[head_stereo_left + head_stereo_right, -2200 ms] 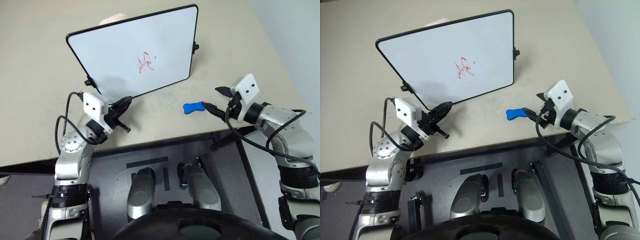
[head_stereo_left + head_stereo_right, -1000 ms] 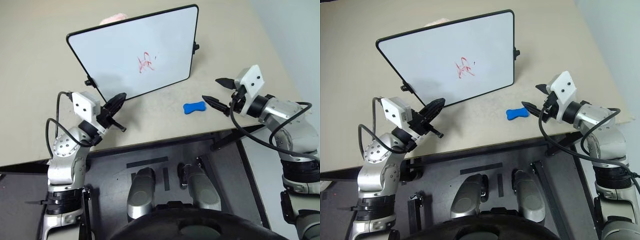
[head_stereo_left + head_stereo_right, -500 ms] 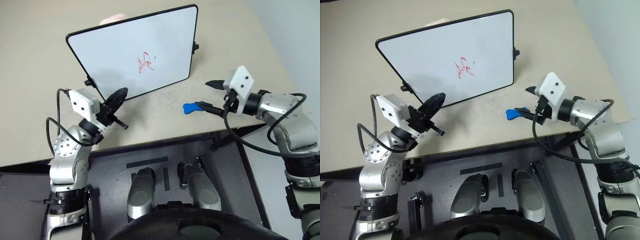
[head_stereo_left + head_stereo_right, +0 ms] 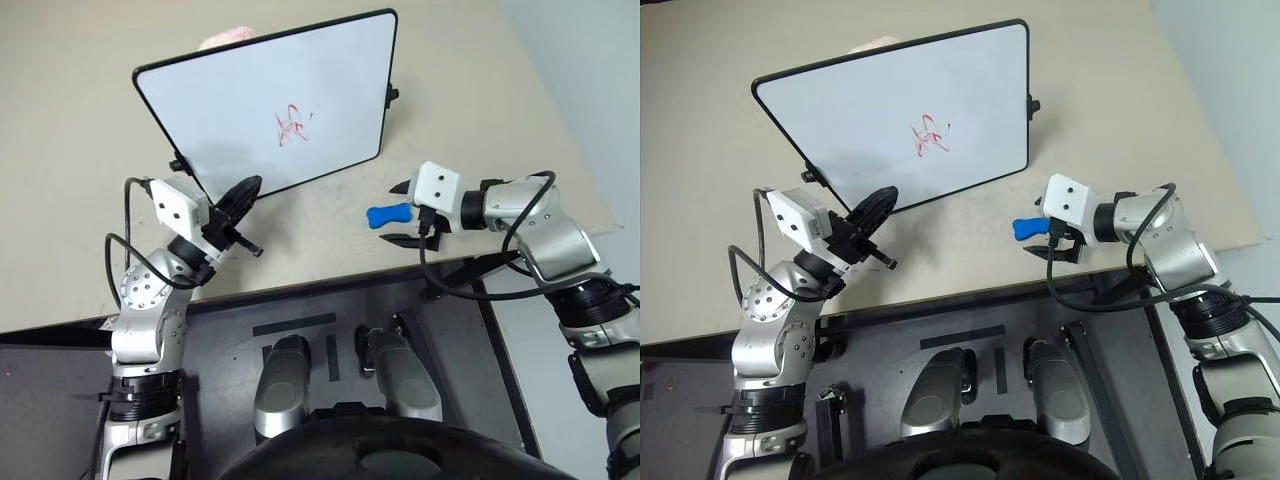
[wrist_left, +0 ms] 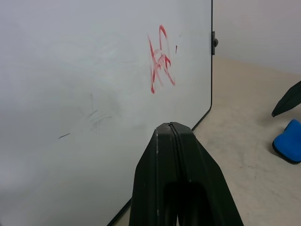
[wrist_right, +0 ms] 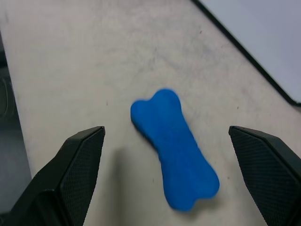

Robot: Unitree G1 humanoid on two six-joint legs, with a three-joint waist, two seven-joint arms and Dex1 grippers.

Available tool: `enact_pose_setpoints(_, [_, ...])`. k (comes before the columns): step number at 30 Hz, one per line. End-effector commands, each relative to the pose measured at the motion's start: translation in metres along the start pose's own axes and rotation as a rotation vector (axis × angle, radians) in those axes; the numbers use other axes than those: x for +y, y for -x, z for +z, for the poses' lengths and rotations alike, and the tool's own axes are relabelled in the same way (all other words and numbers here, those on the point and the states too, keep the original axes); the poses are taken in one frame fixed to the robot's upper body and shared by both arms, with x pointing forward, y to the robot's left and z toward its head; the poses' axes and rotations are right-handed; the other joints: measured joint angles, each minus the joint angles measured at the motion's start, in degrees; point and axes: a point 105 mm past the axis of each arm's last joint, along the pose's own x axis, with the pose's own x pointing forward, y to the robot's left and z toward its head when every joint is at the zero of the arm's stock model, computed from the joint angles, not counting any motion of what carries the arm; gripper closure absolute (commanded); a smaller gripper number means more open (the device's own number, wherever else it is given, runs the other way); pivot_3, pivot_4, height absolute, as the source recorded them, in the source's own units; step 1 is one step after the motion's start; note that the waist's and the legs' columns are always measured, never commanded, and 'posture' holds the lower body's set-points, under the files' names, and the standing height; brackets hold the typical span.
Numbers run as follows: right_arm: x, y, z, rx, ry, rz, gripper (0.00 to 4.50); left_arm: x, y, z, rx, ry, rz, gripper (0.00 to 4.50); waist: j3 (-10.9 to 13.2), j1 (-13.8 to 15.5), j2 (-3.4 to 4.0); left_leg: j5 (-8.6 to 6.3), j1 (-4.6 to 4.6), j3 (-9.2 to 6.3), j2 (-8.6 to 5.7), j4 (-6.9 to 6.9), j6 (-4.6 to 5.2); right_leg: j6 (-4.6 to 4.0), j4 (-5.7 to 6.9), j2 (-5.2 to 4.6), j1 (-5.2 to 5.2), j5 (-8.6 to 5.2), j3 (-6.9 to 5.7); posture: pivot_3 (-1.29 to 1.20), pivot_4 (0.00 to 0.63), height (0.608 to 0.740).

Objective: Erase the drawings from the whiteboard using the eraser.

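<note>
The blue eraser (image 6: 174,148) lies flat on the table (image 4: 80,150), just in front of the whiteboard (image 4: 240,110) with its red drawings (image 4: 291,126). My right gripper (image 4: 401,213) straddles it, fingers wide apart, not touching. My left gripper (image 5: 172,136), pinched together, points at the whiteboard.
</note>
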Motion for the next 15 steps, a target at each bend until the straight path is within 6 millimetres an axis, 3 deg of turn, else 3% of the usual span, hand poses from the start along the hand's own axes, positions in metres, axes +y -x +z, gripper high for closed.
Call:
enact_pose_setpoints(1, [-0.011,0.008,0.007,-0.013,0.046,-0.019,0.03,-0.001,0.001,0.007,-0.034,-0.022,0.007,4.5,0.0,0.0,0.0,0.0,0.0,0.0,0.0,0.0,0.0,0.0,0.0,0.0,0.0,0.0,0.0,0.0,0.15,0.74])
enact_pose_setpoints(12, [-0.021,-0.007,0.008,-0.049,0.009,-0.056,0.03,-0.003,0.001,0.005,-0.031,-0.015,0.009,4.5,0.0,0.0,0.0,0.01,0.01,0.0,0.01,0.01,0.01,-0.05,0.01,0.0,0.0,0.04,0.0,0.0,0.15,0.74])
enact_pose_setpoints(15, [-0.024,-0.01,0.006,-0.05,-0.006,-0.069,0.62,-0.003,0.0,0.005,-0.029,-0.015,0.007,4.5,0.0,0.0,0.0,0.01,0.01,0.0,0.01,0.02,0.01,-0.06,0.01,0.0,0.01,0.04,0.0,0.0,0.15,0.74])
